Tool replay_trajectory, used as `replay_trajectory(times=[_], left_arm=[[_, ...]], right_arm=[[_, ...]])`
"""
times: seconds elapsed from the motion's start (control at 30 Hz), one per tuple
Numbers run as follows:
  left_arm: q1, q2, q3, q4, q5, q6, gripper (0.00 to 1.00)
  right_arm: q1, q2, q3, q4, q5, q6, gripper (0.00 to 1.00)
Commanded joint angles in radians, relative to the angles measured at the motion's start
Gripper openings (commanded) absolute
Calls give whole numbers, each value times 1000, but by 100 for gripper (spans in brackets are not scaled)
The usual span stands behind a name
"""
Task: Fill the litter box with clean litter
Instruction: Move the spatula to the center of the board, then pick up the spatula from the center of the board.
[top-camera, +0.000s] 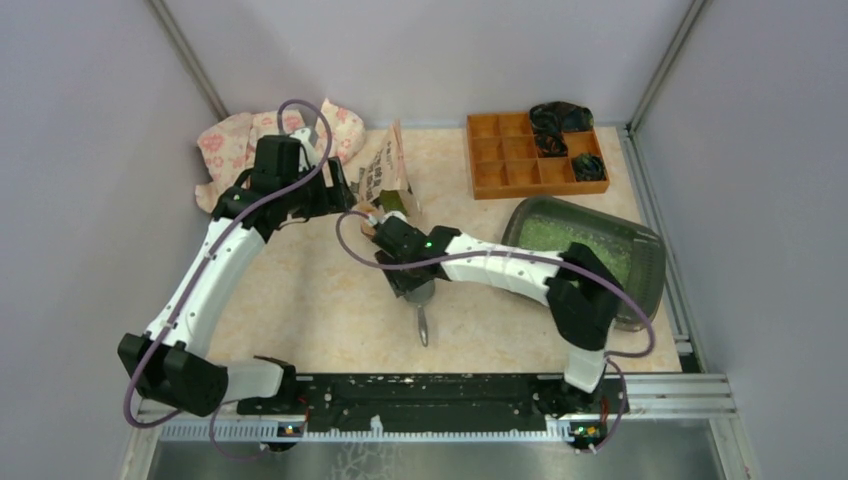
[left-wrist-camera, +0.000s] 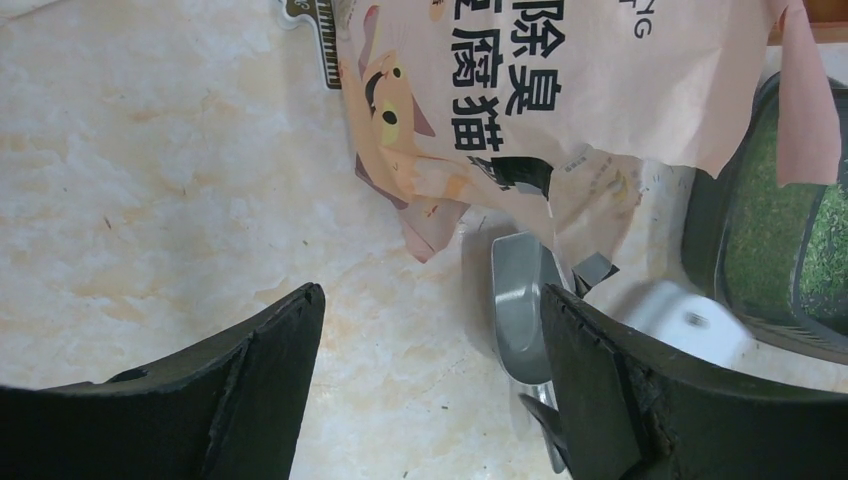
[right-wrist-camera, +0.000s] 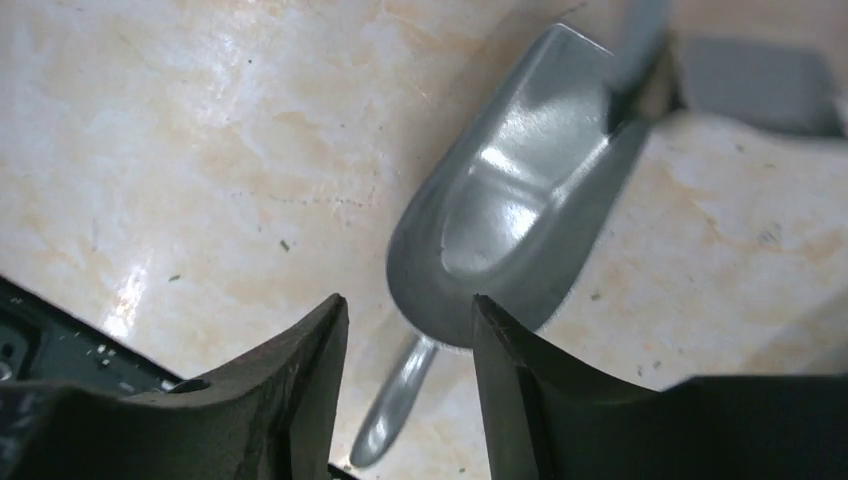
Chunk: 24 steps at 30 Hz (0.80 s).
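1. Beige marbled surface (top-camera: 300, 300), boxed in by pale lilac walls (top-camera: 80, 150); arm bases along the bottom edge of the top view.
2. Litter box (top-camera: 652, 262) sits at right of the top view, just below the orange organiser (top-camera: 520, 190). Clean litter (top-camera: 570, 235) covers its floor, so filling looks partly done; how deep it is, can't tell.
3. Pink printed litter bag (left-wrist-camera: 560, 90) stands upper centre of the top view, near the box. Probably parked there as the supply.
4. Left claw (left-wrist-camera: 432, 300): fingers spread wide, empty, hovering just beside the bag. Likely posed to steady the bag or hold it open.
5. Grey scoop (right-wrist-camera: 510, 220) lies on the surface at centre, bowl up and empty, handle toward the bottom of the frame.
6. Right claw (right-wrist-camera: 408, 320): fingers parted above the scoop. Handle runs between them with no contact visible, so nothing is gripped.
7. Scoop lies in front of the bag, left of the box, within the right arm's reach. Any more scooping needs the handle gripped first.
8. Pink floral cloth (top-camera: 230, 145) bunched at upper left, not in play.
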Motion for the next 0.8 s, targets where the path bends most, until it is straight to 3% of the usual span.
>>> replay_trajectory(times=[0.0, 0.07, 0.13, 0.2, 0.4, 0.6, 0.77], left_arm=[[5, 5, -14, 18, 11, -2, 85], [5, 6, -17, 24, 14, -1, 85], [5, 7, -24, 34, 18, -3, 85], [5, 10, -33, 46, 30, -7, 85], [5, 16, -41, 60, 45, -3, 85], [5, 11, -38, 59, 51, 12, 85], [6, 2, -44, 55, 49, 24, 85]], right_arm=[[16, -275, -87, -7, 60, 20, 51], [21, -349, -151, -36, 59, 41, 54], [40, -415, -224, -32, 64, 75, 64], [47, -451, -281, -32, 94, 157, 65], [101, -449, -386, 60, 236, 396, 52], [162, -294, -320, 80, 336, 533, 52], [170, -219, -293, 136, 326, 584, 52]])
